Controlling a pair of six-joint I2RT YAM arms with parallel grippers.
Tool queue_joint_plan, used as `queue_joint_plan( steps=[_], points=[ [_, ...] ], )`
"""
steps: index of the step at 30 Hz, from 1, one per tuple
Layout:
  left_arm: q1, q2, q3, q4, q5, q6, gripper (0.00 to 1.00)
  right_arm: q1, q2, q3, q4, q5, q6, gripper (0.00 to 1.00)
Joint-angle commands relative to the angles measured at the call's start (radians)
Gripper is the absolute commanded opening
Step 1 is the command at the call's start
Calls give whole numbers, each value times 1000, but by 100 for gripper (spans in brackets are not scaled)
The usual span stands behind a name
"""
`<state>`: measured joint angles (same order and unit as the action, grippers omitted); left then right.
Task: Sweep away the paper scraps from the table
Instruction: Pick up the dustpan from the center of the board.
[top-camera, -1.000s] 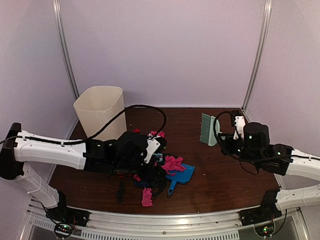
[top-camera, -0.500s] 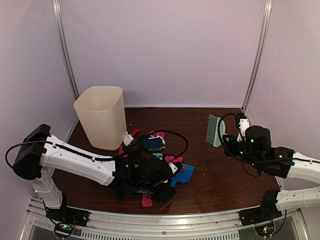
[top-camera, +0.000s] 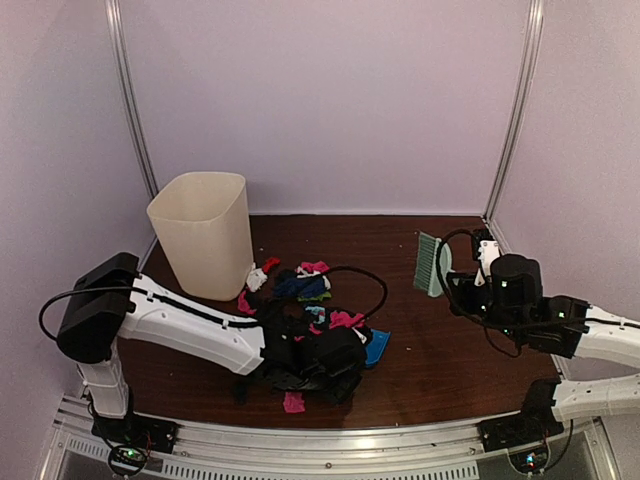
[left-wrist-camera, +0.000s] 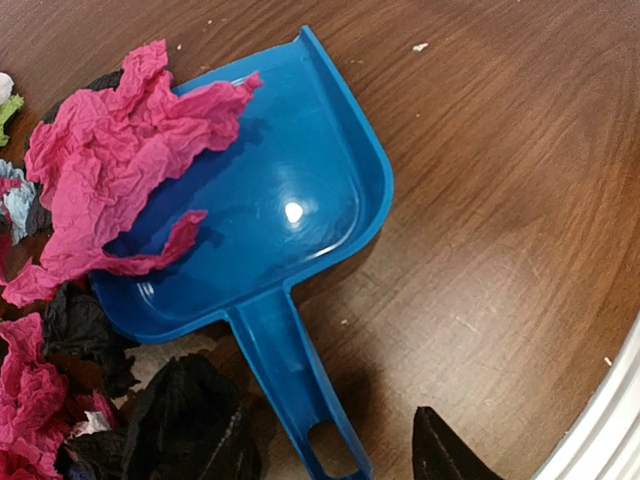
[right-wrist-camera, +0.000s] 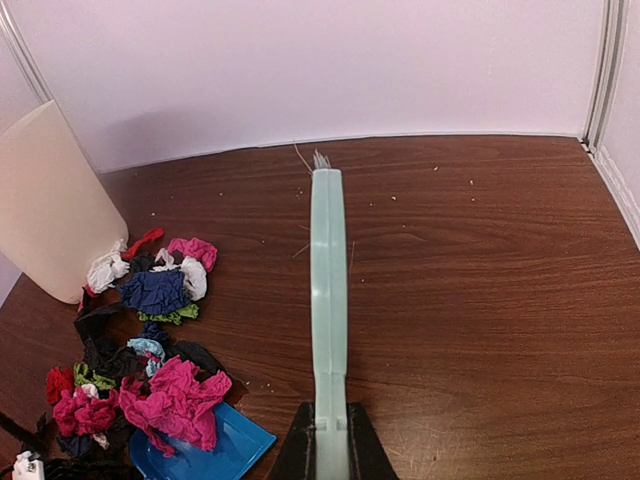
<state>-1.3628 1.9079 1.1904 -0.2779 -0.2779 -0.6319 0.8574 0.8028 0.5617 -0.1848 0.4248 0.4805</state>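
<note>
Paper scraps (top-camera: 300, 285) in pink, dark blue, black, green and white lie heaped on the table (top-camera: 440, 370) between the bin and the blue dustpan (top-camera: 377, 347). A big pink scrap (left-wrist-camera: 110, 150) rests in the dustpan (left-wrist-camera: 290, 200), with black scraps (left-wrist-camera: 90, 330) beside it. My left gripper (left-wrist-camera: 320, 450) hangs open low over the dustpan's handle (left-wrist-camera: 285, 370), its jaws on either side and clear of it. My right gripper (right-wrist-camera: 328, 440) is shut on the pale green brush (right-wrist-camera: 328, 280), held above the table at the right (top-camera: 430, 262).
A cream waste bin (top-camera: 203, 232) stands at the back left, close to the scraps. The silver front rail (left-wrist-camera: 600, 430) runs just in front of the left gripper. Bare wood (right-wrist-camera: 500, 280) lies right of the brush. A black cable (top-camera: 372, 285) loops over the pile.
My left arm has swung forward and down over the dustpan handle, its jaws narrowing a little. The right arm has carried the brush slightly to the right.
</note>
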Motion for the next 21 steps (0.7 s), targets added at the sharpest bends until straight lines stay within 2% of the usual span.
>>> queue_joint_plan(
  steps=[1,4,12,16,21],
  points=[
    [-1,38,46,-25,-49,-25,54,-3,-19,-11,2,28,11,0],
    [-1,58,55,-19,-42,-24,46,-4,-24,-13,3,30,9,0],
    [-1,118,103,-21,-59,-27,39,-5,-31,-17,-3,33,4,0],
    [-1,133,126,-30,-90,-30,18,-4,-39,-14,-15,41,3,0],
    [-1,135,170,-72,-125,-15,14,-4,-55,-14,-25,47,1,0]
  ],
)
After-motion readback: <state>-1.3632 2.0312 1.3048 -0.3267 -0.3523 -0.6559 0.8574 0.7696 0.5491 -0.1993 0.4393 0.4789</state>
